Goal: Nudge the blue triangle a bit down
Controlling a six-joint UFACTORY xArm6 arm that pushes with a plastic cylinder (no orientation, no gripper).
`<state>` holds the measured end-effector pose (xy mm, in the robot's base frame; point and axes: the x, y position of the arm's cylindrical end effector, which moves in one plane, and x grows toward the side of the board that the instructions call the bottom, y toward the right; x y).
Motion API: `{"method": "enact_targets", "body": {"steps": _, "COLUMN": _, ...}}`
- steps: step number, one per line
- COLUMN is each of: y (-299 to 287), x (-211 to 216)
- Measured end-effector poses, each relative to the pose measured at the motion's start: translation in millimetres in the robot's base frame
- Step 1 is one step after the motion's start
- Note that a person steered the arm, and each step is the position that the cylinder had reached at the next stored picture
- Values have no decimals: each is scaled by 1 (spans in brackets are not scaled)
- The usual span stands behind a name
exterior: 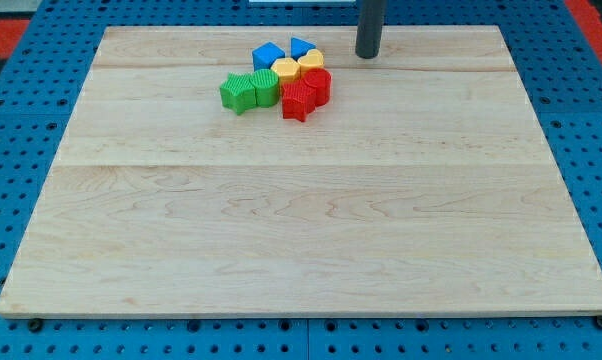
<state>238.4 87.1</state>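
The blue triangle [301,46] lies near the view's top, at the upper right of a tight cluster of blocks. My tip [368,55] is the lower end of the dark rod, to the right of the blue triangle with a gap between them. A second blue block [268,55] sits to the left of the triangle. Two yellow blocks [299,66] lie just below the blue ones. Two red blocks [307,92], one a star, lie below the yellow ones. Two green blocks [249,90] sit at the cluster's left.
The wooden board [301,220] lies on a blue pegboard surface [21,150]. All blocks are bunched near the board's top edge.
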Motion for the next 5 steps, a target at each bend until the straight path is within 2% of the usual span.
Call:
{"method": "enact_targets", "body": {"steps": 1, "y": -2, "x": -14}}
{"method": "enact_targets", "body": {"steps": 4, "y": -75, "x": -15}}
{"method": "enact_targets", "body": {"steps": 5, "y": -84, "x": -15}}
